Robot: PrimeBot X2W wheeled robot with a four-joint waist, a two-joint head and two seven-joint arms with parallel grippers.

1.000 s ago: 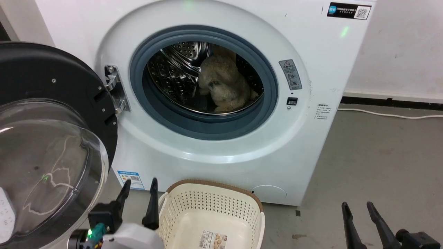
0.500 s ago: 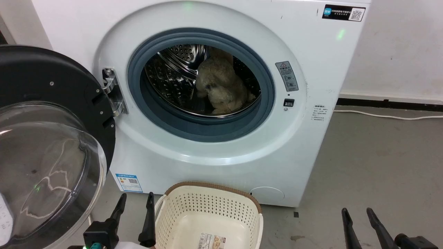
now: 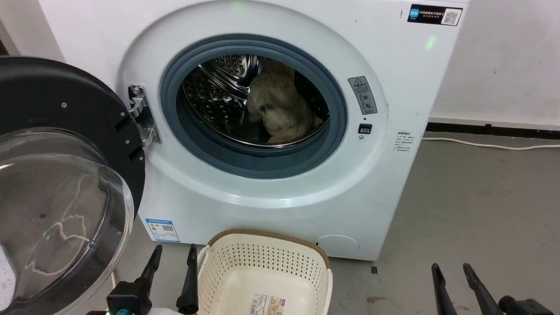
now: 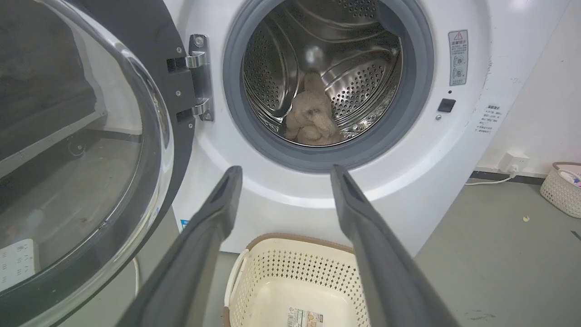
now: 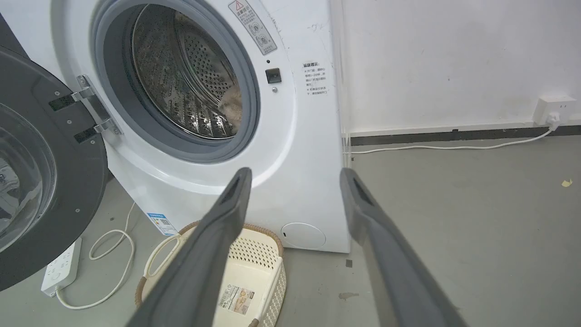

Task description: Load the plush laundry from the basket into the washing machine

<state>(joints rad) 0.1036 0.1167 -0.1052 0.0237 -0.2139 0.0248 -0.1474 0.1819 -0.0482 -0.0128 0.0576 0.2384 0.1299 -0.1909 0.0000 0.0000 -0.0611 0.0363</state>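
The cream-beige plush laundry [image 3: 280, 107] [image 4: 311, 118] lies inside the steel drum of the white washing machine [image 3: 393, 100] [image 5: 299, 150], whose black-rimmed clear door [image 3: 57, 175] [image 4: 81, 150] hangs wide open at the left. A sliver of the plush [image 5: 231, 102] shows past the gasket. The cream basket [image 3: 267, 271] [image 4: 295, 281] [image 5: 245, 268] stands on the floor before the washer, holding nothing but its label. My left gripper [image 3: 175, 256] [image 4: 283, 175] is open, low at the basket's left. My right gripper [image 3: 450, 271] [image 5: 292, 177] is open at the lower right, over bare floor.
A white power strip [image 5: 61, 265] and looped cable [image 5: 113, 245] lie on the floor under the open door. Another cable [image 3: 490, 144] runs along the wall to a socket [image 5: 553, 111]. A second small basket [image 4: 560, 188] sits far right. Grey floor [image 3: 481, 210] spreads right of the washer.
The left gripper has sunk lower in the head view and drawn back from the washer. The camera shifted slightly. Plush and basket stay put.
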